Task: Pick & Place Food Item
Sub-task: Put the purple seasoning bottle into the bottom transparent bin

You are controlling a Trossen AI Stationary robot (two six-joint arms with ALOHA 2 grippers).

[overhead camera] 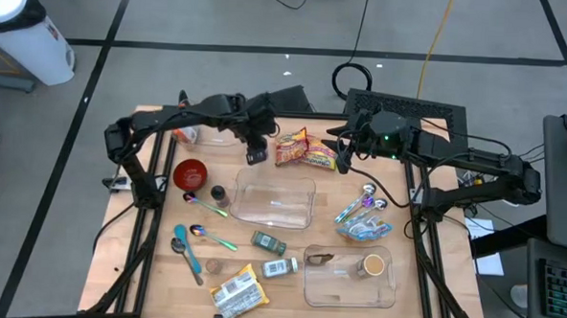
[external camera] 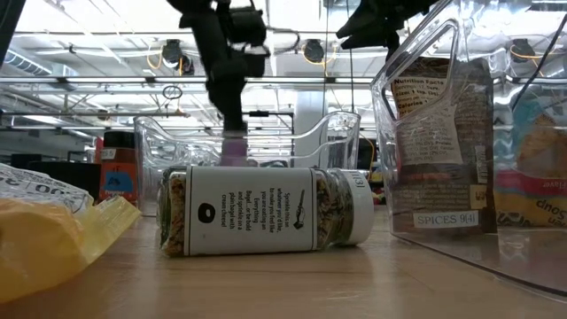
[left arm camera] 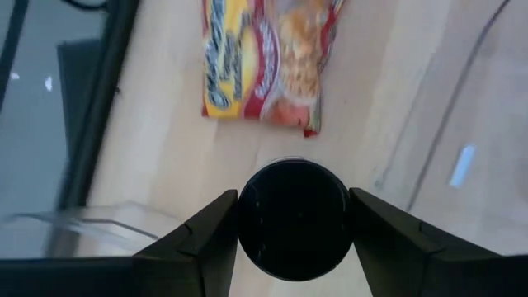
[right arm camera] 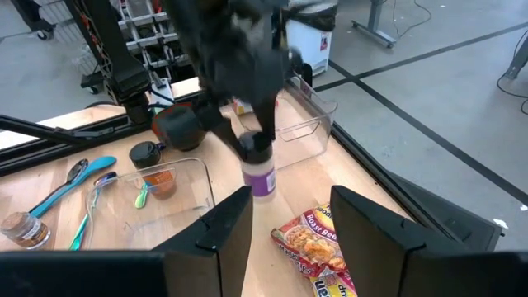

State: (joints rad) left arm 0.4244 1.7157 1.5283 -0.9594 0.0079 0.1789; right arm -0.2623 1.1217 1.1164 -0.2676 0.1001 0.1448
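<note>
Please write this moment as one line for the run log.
left gripper: shut on black-capped jar, upright, between snack bag and clear tray | right gripper: open, empty, above snack bag | phase: jar gripped

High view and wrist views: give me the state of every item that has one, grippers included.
left gripper: shut on the black-capped jar, held above the table
black-capped jar: upright, gripped at its cap
right gripper: open, empty, above the noodle packet
noodle packet: lying flat on the table
clear tray: nothing in it
labelled spice jar: on its side
red bowl: upright
</note>
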